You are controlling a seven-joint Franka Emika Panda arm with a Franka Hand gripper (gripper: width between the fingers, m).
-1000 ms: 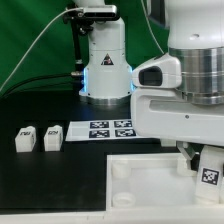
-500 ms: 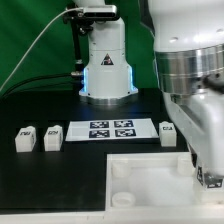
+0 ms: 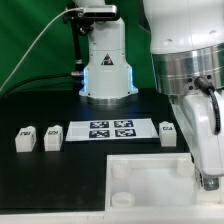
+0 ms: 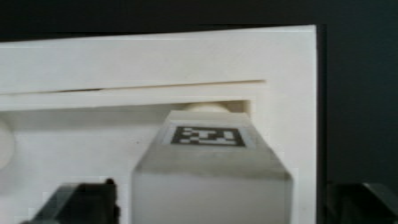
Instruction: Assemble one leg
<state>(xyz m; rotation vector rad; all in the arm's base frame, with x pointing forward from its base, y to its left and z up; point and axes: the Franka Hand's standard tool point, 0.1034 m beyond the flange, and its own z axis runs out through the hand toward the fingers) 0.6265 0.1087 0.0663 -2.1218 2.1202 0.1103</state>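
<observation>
My gripper (image 4: 222,206) is open around a leg (image 4: 210,165), a white blocky post with a black-and-white tag (image 4: 210,135) on its face. Dark fingers (image 4: 86,202) flank it on both sides. The leg's far end points at the white tabletop (image 4: 107,70), near a ledge with a rounded socket. In the exterior view the gripper (image 3: 208,172) hangs over the tabletop's (image 3: 140,170) right side, and the leg's tag (image 3: 210,181) shows at the frame edge. Three more legs stand on the black table: two on the exterior view's left (image 3: 24,138) (image 3: 52,136) and one right of the marker board (image 3: 168,133).
The marker board (image 3: 110,129) lies flat behind the tabletop. The robot's white base (image 3: 105,60) with a blue light stands at the back centre. A green curtain hangs behind. The arm's big wrist body (image 3: 190,60) fills the exterior view's upper right.
The arm has swung and turned: its wide link no longer covers the table's right side, and the leg by the marker board now shows. The gripper is open around the leg in the tabletop's corner.
</observation>
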